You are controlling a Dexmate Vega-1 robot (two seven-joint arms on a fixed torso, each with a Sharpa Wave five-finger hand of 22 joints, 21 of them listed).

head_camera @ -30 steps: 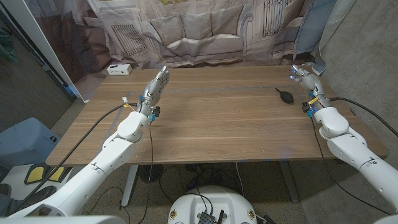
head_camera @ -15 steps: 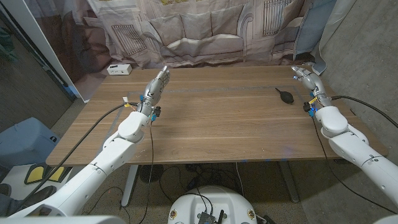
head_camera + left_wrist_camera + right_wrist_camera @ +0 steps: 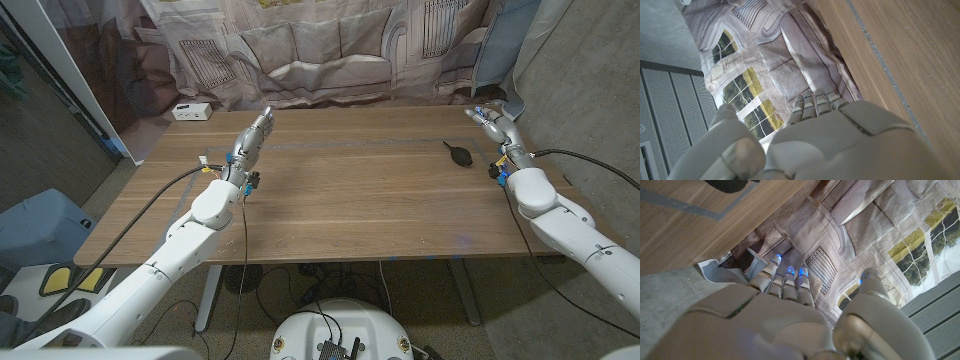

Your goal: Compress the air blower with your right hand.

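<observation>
— While the right hand (image 3: 495, 124) hangs over the far right corner of the tabletop (image 3: 360, 195), where does the air blower (image 3: 460, 155) lie?
— On the wood toward the far right, a small black bulb with its thin nozzle pointing to the far left. It lies near the hand, on its left and a little nearer, and they are apart.
— And the fingers (image 3: 785, 280) of that hand?
— Stretched out side by side with the thumb set off, holding nothing; the right wrist view shows their tips glowing blue, aimed at the printed backdrop (image 3: 330, 50) past the table edge.
— What of the left hand (image 3: 255, 135)?
— Raised over the far left part of the tabletop, its fingers (image 3: 815, 102) straight and close together, nothing in them.
— Anything else on the wood?
— A small white box (image 3: 192, 111) at the far left corner, and a grey line (image 3: 340, 143) running across the boards
</observation>
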